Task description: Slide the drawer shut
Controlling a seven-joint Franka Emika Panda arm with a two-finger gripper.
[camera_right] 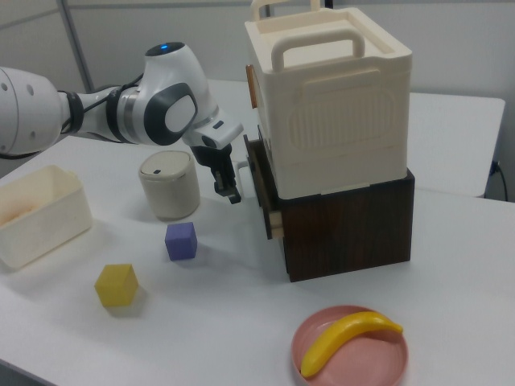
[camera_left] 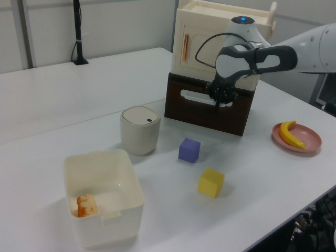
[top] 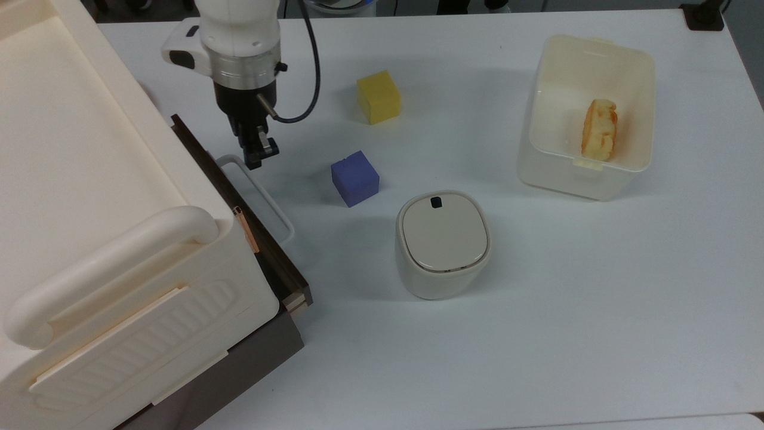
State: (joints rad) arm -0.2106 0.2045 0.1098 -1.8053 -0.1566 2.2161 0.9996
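Under the cream cabinet (top: pixel 89 179) the drawer (top: pixel 262 239) sticks out only slightly. My gripper (top: pixel 255 156), fingers narrow and empty, presses its white handle (top: pixel 262 194). It looks stiff and light; I'd push near the panel's middle.

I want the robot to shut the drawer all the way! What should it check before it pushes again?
1. Drawer fully shut: not ok, its front still stands a little proud of the cabinet.
2. Tool at the white handle: ok, by the handle's far end.
3. Anything sticking out of the drawer gap: cannot tell.
4. Purple cube away from the drawer: ok.
5. Lidded pot away from the drawer: ok.
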